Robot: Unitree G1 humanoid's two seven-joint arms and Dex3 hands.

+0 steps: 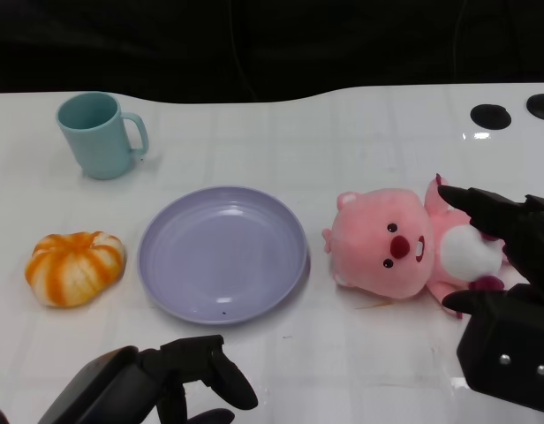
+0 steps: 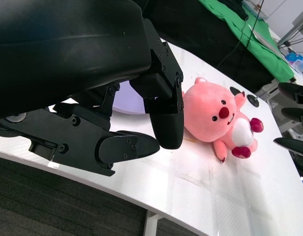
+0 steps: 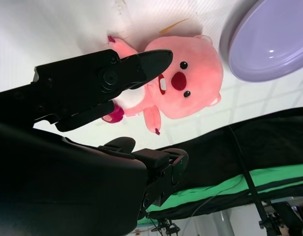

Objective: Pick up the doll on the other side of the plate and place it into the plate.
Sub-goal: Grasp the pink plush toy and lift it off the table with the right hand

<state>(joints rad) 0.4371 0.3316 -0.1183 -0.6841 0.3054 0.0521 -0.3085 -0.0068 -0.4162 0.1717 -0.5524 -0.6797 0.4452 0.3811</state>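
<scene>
A pink plush doll (image 1: 391, 243) lies on its back on the white table, just right of the lilac plate (image 1: 221, 252), which has nothing in it. My right hand (image 1: 519, 291) reaches in from the right. Its fingers (image 1: 479, 208) are spread over the doll's white belly and its thumb lies below by a foot, without gripping. The right wrist view shows the same doll (image 3: 186, 81) beyond the spread fingers (image 3: 117, 73), with the plate (image 3: 274, 44) further on. My left hand (image 1: 157, 380) sits low at the front left, holding nothing. The left wrist view looks past it to the doll (image 2: 215, 118).
An orange-and-white striped plush (image 1: 75, 267) lies left of the plate. A teal mug (image 1: 100, 134) stands at the back left. Two black round fittings (image 1: 490, 115) sit at the back right. The table's front edge is close to my left hand.
</scene>
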